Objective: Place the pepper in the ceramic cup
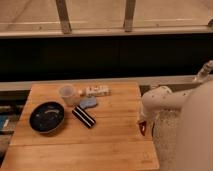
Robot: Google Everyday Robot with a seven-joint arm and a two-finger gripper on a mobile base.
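Observation:
The ceramic cup (67, 94) is pale, with a side handle, and stands upright at the back left of the wooden table (115, 145). My gripper (143, 126) hangs from the white arm at the table's right edge, well to the right of the cup. The pepper (143, 129), small and dark red, shows at the gripper's lower end, pointing down, and looks held there. The arm hides most of the gripper.
A dark round plate (46, 117) lies at the left front of the cup. A black bar with white stripes (84, 116), a bluish object (89, 103) and a small white bottle (97, 91) lie just right of the cup. A dark wall runs behind the table.

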